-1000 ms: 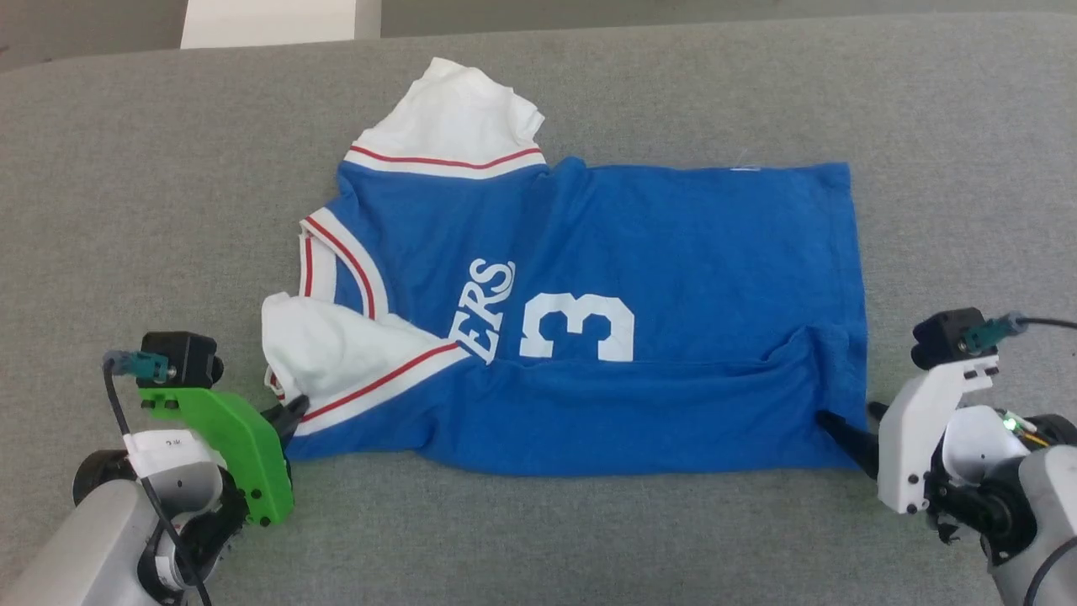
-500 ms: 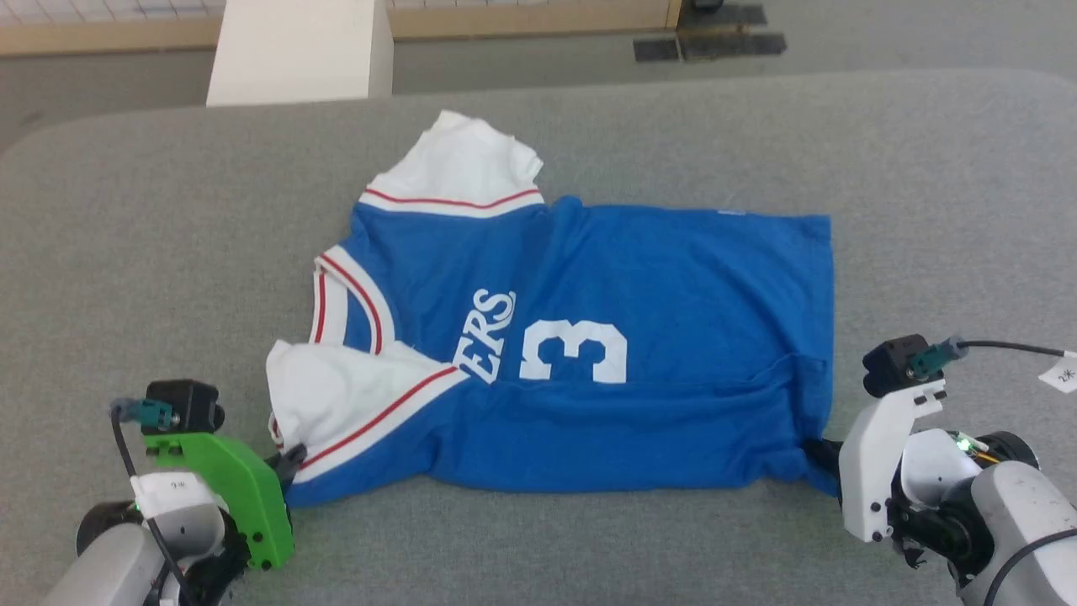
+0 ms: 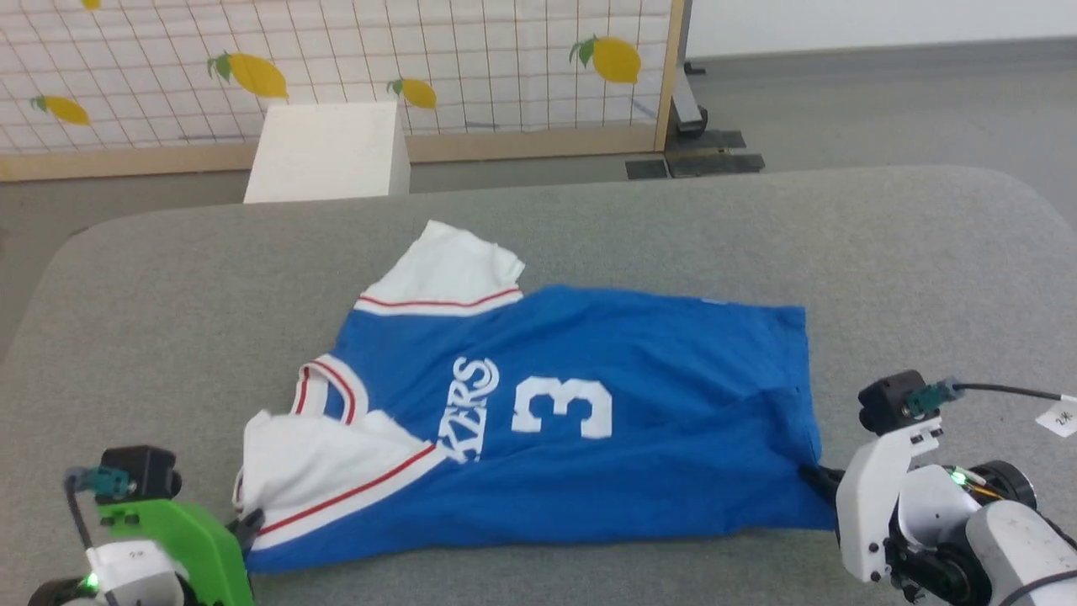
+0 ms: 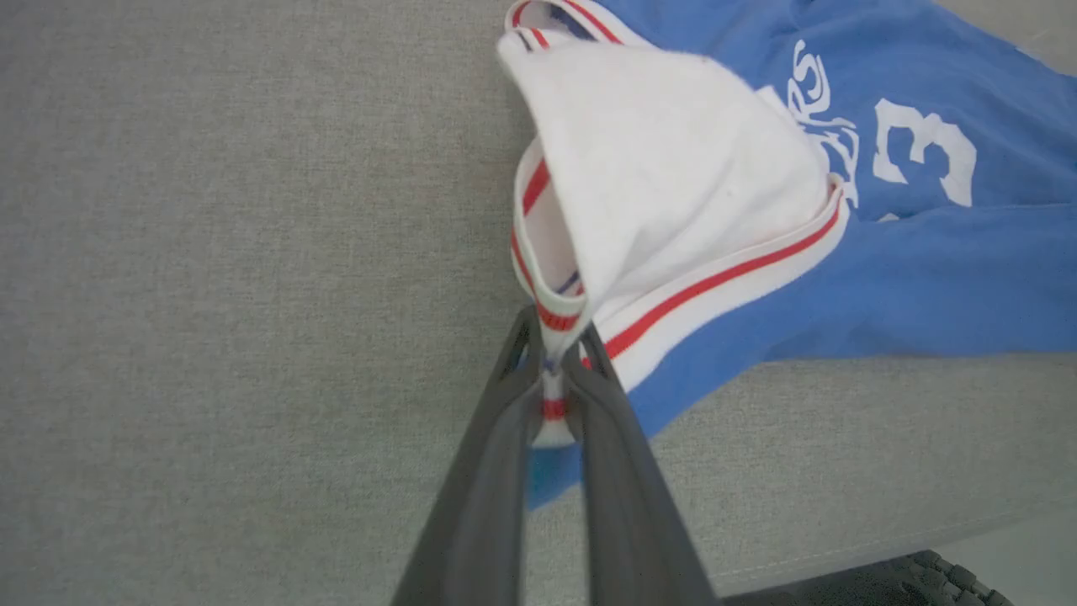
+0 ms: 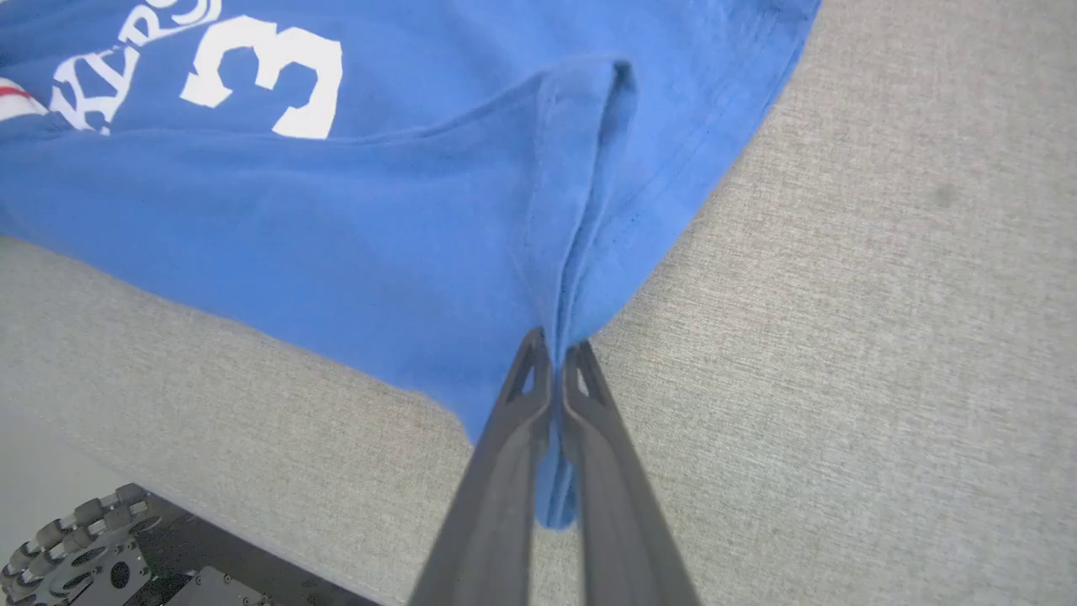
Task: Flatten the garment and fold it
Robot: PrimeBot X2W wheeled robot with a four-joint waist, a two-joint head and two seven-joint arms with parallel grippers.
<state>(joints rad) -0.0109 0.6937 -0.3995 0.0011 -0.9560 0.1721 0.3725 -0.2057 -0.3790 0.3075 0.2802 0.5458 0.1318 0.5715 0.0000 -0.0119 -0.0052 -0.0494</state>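
The garment is a bright blue jersey with white sleeves, red stripes and a white "3", lying across the grey table with its collar to the left. My left gripper is shut on the near white sleeve's cuff, which lifts off the table; in the head view it sits at the lower left. At the near right hem corner, my right gripper is shut on pinched, raised blue cloth, seen also in the head view.
A white box stands beyond the table's far edge, before a gridded screen with lemon prints. The table's near edge runs just behind both grippers, with the robot's wheeled base below.
My right gripper has shut on the near right hem corner and lifted it. The left keeps its hold on the sleeve. The head camera has tilted up, showing the screen and floor beyond.
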